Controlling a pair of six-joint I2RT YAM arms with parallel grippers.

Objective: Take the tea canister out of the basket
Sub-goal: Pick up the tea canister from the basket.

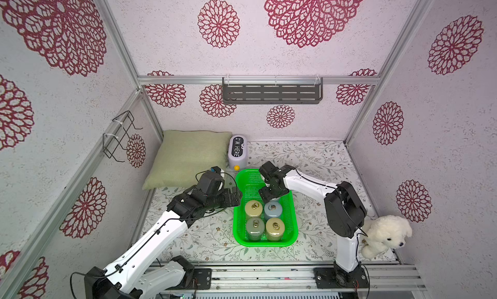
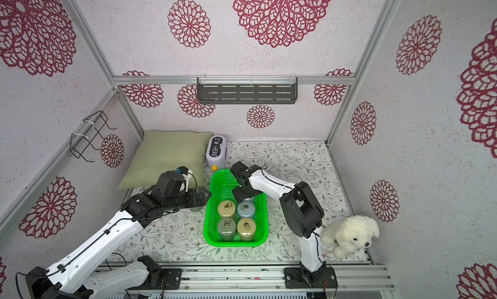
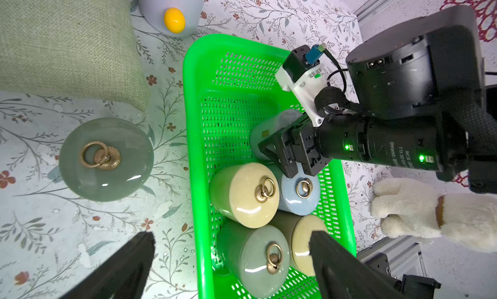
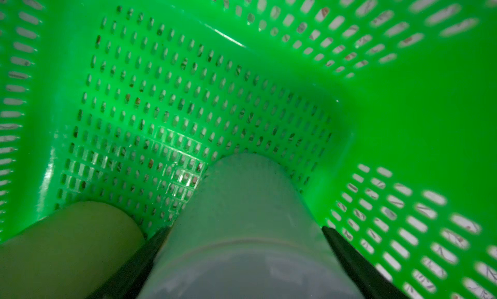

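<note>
right tool [image 4: 243, 228] nose-down around tea canister [image 4: 236, 192]

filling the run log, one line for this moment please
phase: grasp | right gripper: shut on grey canister in basket | left gripper: open, empty | out: green canister

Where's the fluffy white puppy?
In both top views the white plush dog sits at the right front edge, beside the right arm, apart from the green basket.

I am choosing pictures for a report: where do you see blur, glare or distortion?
Right wrist view: the pale canister is soft, and the basket holes smear near the edges. Left wrist view: sharp, white glare on the cream lid. Both top views: evenly lit, no hard shadows.
</note>
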